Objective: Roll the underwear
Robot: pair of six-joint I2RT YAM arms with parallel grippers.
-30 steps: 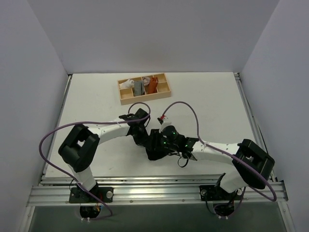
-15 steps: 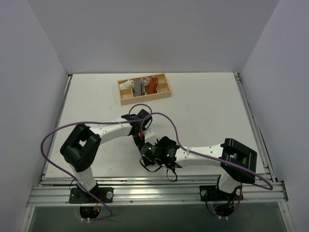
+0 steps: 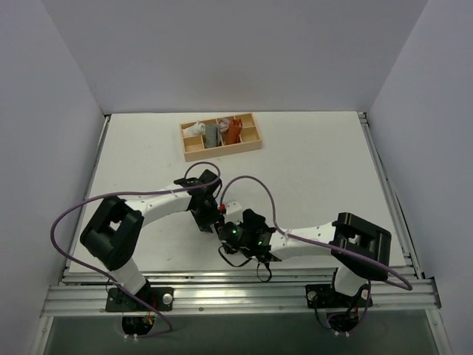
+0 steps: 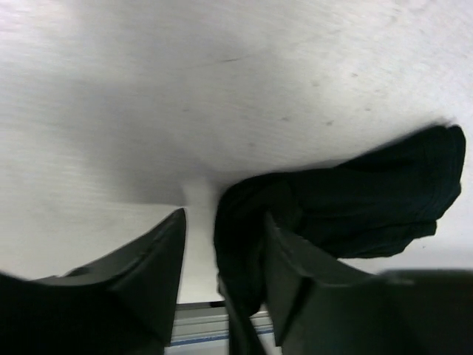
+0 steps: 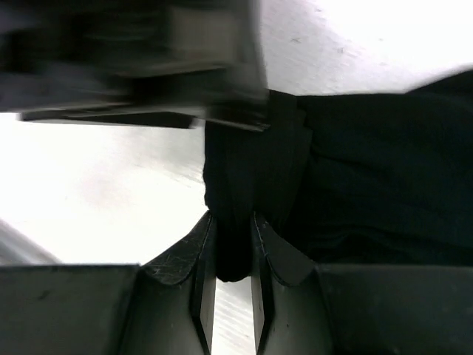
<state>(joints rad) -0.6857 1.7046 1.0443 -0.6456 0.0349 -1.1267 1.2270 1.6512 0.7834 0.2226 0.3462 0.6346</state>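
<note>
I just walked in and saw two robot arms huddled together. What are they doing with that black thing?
They are rolling up the underwear, a black cloth lying bunched on the white table. The right end effector pinches a fold of it between its fingers. The left end effector sits right beside it with its fingers apart, the cloth's edge between them but not gripped.

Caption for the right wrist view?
Right gripper pinches a fold of the black underwear on the white table.

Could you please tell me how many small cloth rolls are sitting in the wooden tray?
4, side by side in the tray: a white roll at the left, a grey roll next, then a pinkish-beige roll, an orange-brown roll right of it. Others could be hidden inside.
</note>
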